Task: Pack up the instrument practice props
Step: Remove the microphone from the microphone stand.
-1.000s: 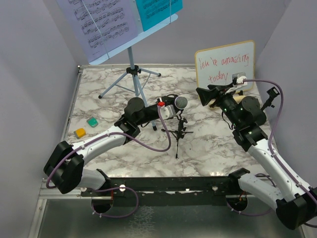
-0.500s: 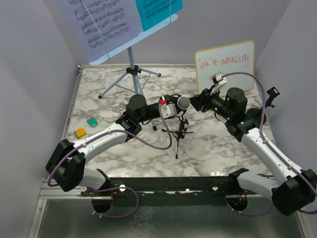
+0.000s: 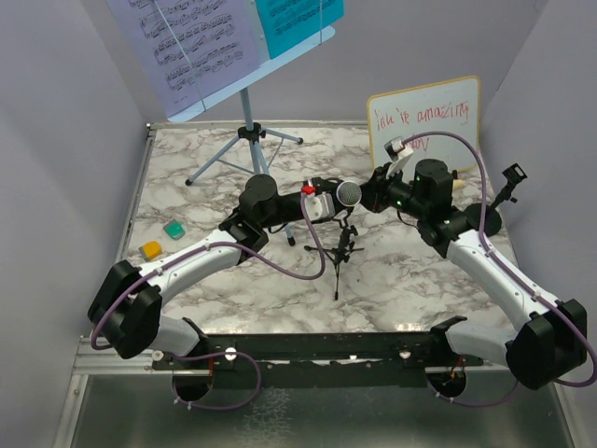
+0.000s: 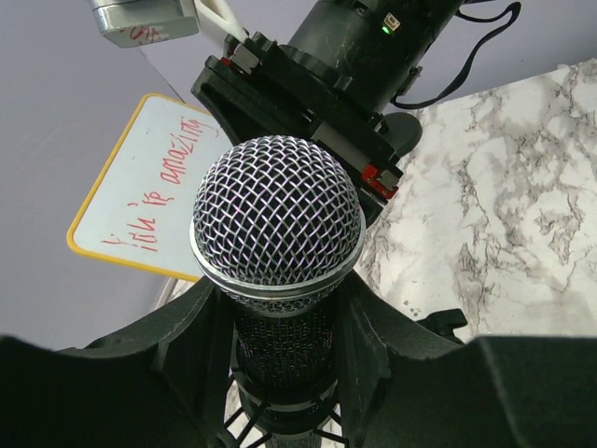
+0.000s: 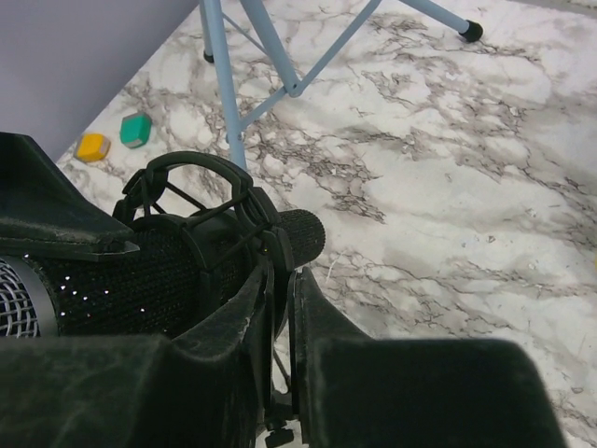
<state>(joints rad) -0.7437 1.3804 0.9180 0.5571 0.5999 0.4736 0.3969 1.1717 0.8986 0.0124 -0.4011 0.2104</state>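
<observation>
Looking from the top, the black microphone point(image 3: 346, 194) was near the middle of the marble surface point(image 3: 410, 280), with both jaws beside its round head. From the left wrist, the left jaws squeezed its body on both sides. From the right wrist, the right jaws were almost together, pinching its wire ring point(image 5: 191, 156).

The bench point(image 3: 401, 280) has a white marble-patterned top with grey veins, and a pale metal trim point(image 3: 137, 196) runs along its left edge. Plain lavender-grey walls point(image 3: 420, 47) close it in at the back and on both sides. A wood-framed whiteboard point(image 3: 424, 117) with red writing stands at the right rear. The light is soft and even, with faint shadows.
</observation>
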